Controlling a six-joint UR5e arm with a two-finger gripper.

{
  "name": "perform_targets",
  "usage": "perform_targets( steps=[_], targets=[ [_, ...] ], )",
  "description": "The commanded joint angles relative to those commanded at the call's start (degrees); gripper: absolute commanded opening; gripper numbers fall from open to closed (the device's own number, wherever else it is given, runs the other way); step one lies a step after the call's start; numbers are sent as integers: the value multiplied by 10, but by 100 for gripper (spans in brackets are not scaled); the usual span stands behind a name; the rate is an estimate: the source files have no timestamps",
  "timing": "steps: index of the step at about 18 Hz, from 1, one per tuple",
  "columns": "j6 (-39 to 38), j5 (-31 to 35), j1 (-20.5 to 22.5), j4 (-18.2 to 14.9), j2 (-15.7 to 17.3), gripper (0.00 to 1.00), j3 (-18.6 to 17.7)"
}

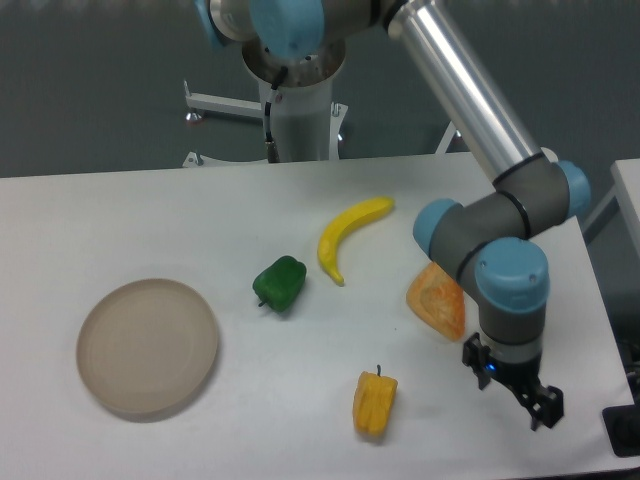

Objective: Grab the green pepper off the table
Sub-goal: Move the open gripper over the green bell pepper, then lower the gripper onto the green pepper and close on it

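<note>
two dark fingers (540, 404) hang from the gripper (513, 392) at the lower right of the table (120, 200), and they stand apart with a visible gap between them, holding nothing. the gripper points down toward the white tabletop near its right edge, and whether the fingertips touch the surface cannot be told from this view. above it the arm (470, 100) runs as a silver tube from the top of the frame down to grey joints with blue caps.

the green pepper (279, 283) lies on the table near the middle, well apart from the gripper and to the gripper's left in the picture. it is glossy and dark green, resting on its side, with its short stem toward the lower left. just beside it, to the right, lies a yellow banana (345, 236), curved, with one end pointing up and right; the two are near but not touching.

a yellow-orange pepper (374, 402) lies lower on the table, between the green pepper and the gripper, its dark stem pointing up. an orange wedge-shaped piece (437, 299) lies just left of the arm's lower joint and is partly hidden by it. a round beige plate (148, 346) sits on the left side of the table, well apart from the green pepper.
</note>
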Motion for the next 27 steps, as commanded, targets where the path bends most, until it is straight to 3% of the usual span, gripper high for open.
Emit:
perform_targets(
  steps=[9, 14, 20, 24, 27],
  targets=[
    [-149, -92, -12, -14, 174, 100, -237],
    [-197, -148, -32, -11, 226, 100, -330],
    [-202, -151, -76, -4, 258, 100, -402],
    [-202, -150, -95, -2, 261, 100, -418],
    [-202, -149, -98, 24, 256, 100, -429]
  ],
)
